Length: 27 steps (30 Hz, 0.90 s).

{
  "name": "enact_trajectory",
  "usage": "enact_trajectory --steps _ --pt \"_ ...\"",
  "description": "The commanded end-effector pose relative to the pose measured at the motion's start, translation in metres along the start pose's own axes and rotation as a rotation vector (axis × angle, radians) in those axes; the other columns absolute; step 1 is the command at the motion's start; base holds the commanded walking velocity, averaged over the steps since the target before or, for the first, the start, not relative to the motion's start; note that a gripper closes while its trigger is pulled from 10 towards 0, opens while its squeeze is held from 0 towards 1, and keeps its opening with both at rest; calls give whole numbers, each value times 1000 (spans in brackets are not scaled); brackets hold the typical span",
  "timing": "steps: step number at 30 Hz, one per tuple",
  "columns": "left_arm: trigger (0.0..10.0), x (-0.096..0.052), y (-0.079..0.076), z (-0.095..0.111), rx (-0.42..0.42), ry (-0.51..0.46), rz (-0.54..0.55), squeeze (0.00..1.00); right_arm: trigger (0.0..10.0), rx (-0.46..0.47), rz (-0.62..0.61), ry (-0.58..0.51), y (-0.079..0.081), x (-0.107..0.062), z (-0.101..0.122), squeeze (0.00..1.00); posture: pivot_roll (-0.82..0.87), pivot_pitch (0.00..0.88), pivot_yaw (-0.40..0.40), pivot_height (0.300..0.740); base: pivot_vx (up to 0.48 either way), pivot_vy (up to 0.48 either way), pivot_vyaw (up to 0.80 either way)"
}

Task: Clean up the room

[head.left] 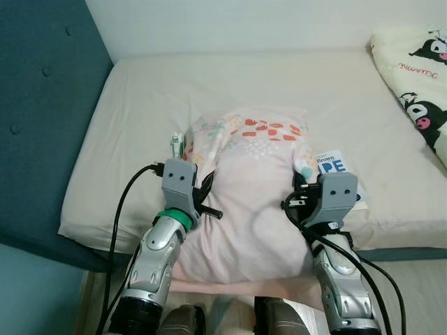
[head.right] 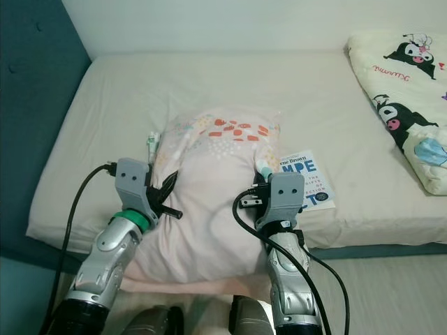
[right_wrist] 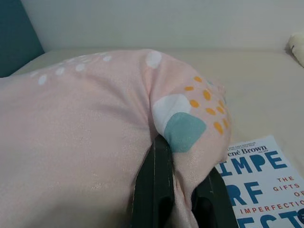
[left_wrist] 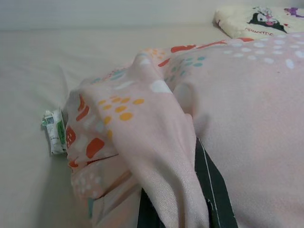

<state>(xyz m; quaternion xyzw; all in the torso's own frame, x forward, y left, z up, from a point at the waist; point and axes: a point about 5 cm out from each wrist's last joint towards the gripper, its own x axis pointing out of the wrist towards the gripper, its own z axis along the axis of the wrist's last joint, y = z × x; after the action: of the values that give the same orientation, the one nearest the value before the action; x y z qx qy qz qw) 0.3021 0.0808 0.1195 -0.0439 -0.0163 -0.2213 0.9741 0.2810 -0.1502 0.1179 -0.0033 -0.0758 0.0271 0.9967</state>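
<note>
A pink pillow (head.left: 248,195) with orange, teal and white spots is held up over the near half of the beige mattress (head.left: 209,77) and hangs over its front edge. My left gripper (head.left: 208,183) is shut on the pillow's left side, cloth folded over its black fingers (left_wrist: 216,190). On the right side, my right gripper (head.left: 302,183) is shut on a fold of the pillow (right_wrist: 180,133), the fabric pinched between its fingers (right_wrist: 154,190).
A blue-and-white book (head.left: 334,166) lies on the mattress just right of the pillow. A small green-and-white packet (head.left: 177,145) sits at the pillow's left edge. A cartoon-print blanket (head.left: 419,77) covers the far right. A teal headboard (head.left: 42,105) rises on the left.
</note>
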Motion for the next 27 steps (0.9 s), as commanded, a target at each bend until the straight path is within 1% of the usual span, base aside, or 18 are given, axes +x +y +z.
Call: enact_trajectory --steps 1,16,19,27 --pt "10000 0 -6 3 20 -27 -45 0 10000 10 30 -29 9 0 3 0 -7 96 81 740 0 480 0" --pt "10000 0 -6 3 23 -23 -59 0 10000 18 17 -27 9 -2 1 0 -3 99 90 740 0 478 0" --pt "10000 0 -6 4 29 -24 -64 0 10000 19 15 -28 9 -2 1 0 -1 100 92 740 0 0 0" --pt "10000 0 -7 7 44 -28 -72 0 10000 27 3 -30 8 -2 1 0 5 108 101 740 0 -480 0"
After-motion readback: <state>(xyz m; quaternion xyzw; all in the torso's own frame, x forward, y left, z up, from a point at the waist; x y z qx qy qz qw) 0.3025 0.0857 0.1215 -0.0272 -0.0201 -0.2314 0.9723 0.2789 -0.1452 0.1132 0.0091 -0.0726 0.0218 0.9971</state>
